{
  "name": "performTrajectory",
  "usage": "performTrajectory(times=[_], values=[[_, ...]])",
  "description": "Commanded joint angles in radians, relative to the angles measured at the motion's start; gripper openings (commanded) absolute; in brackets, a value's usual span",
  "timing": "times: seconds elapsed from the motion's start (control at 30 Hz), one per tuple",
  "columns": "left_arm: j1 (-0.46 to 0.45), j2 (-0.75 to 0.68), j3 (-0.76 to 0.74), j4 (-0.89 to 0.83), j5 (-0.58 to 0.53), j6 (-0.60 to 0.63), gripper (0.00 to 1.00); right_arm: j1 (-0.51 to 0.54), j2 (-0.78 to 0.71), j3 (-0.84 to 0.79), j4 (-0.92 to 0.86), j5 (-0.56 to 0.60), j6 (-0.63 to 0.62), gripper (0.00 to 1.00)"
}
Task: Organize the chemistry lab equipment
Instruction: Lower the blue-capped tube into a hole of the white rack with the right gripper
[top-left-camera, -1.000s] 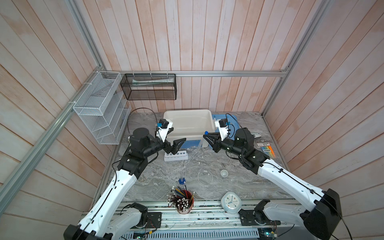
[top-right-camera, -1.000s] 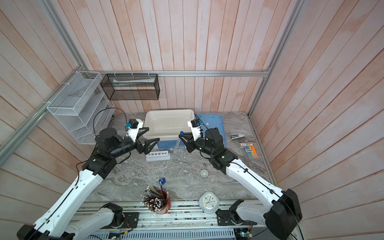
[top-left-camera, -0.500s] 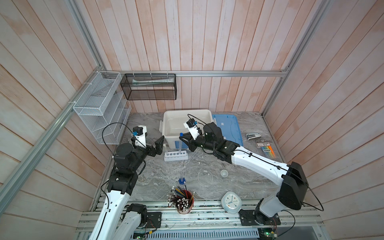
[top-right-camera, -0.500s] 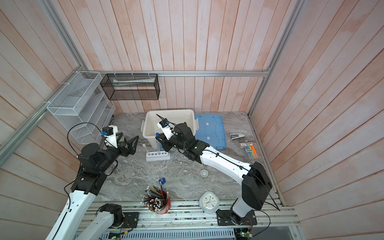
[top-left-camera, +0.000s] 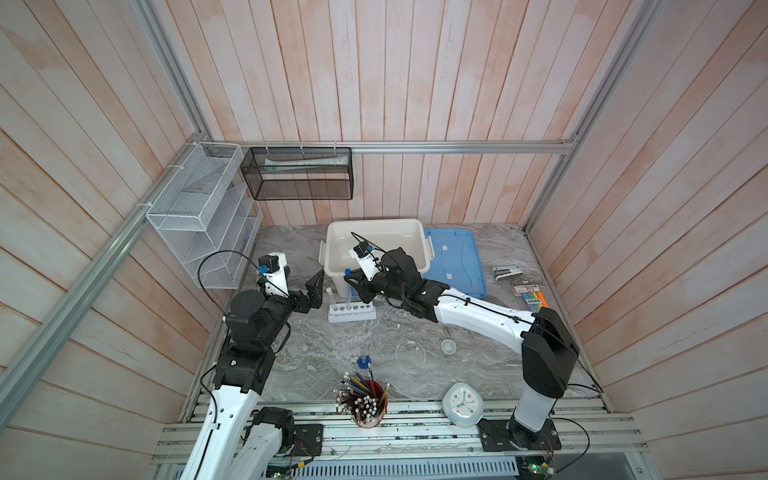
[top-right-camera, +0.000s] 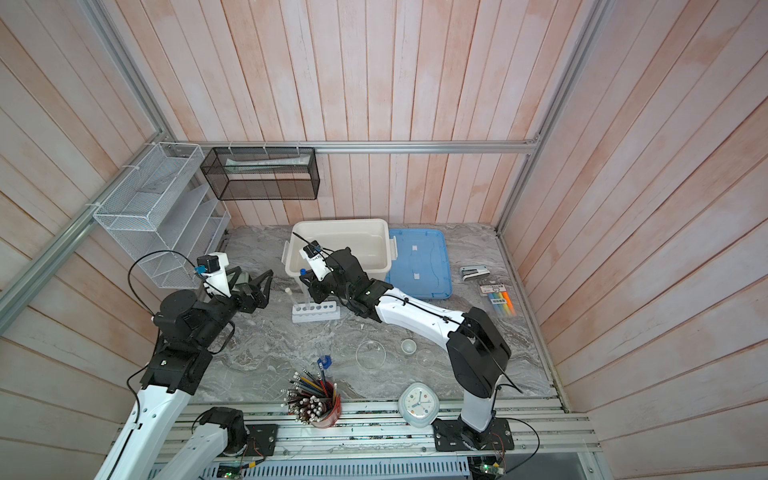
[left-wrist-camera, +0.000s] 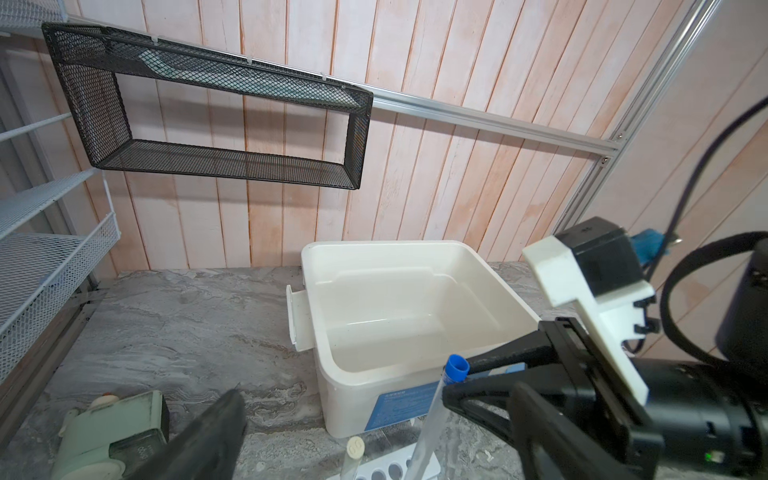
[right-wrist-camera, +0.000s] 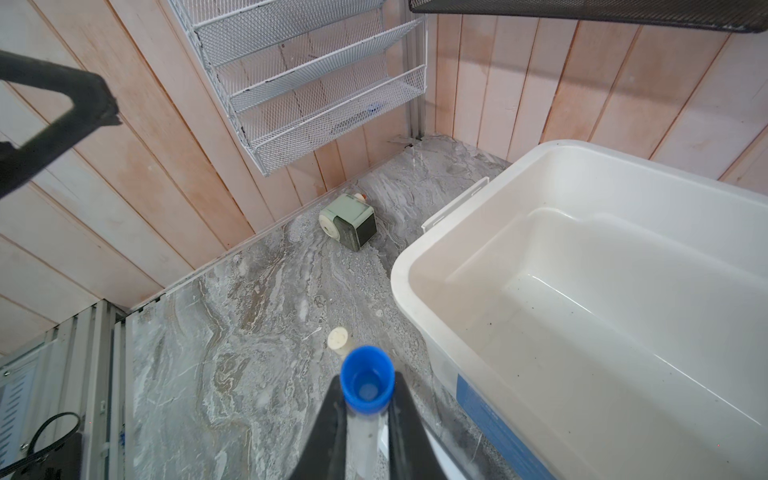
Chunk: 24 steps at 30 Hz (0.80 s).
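In both top views the white-capped tube (top-left-camera: 331, 299) stands in the white rack (top-left-camera: 353, 313). The dish (top-left-camera: 410, 354), tiny cup (top-left-camera: 448, 345) and blue-topped bottle (top-left-camera: 363, 360) lie loose, nearer. The left gripper (top-left-camera: 314, 291), spread wide, has drawn back left. The left wrist view shows the right gripper (left-wrist-camera: 451, 380), moved left, at the rack. In the right wrist view it pinches the blue-capped tube (right-wrist-camera: 367, 384) beside the bin (right-wrist-camera: 415, 266).

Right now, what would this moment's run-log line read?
right end effector: shut on blue-capped clear tube | tube: lower end at white six-hole rack, beside white-capped tube | left end effector: open, empty
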Motion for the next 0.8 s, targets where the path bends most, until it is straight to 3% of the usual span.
performTrajectory(times=[0.0, 0.77], values=[[0.005, -0.013, -0.045, 0.079, 0.060, -0.076, 1.00, 0.008, 0.029, 0.034, 0.064, 0.044, 0.037, 0.12], [0.007, -0.015, -0.061, 0.092, 0.087, -0.071, 1.00, 0.016, 0.117, 0.004, 0.186, 0.046, 0.080, 0.12]])
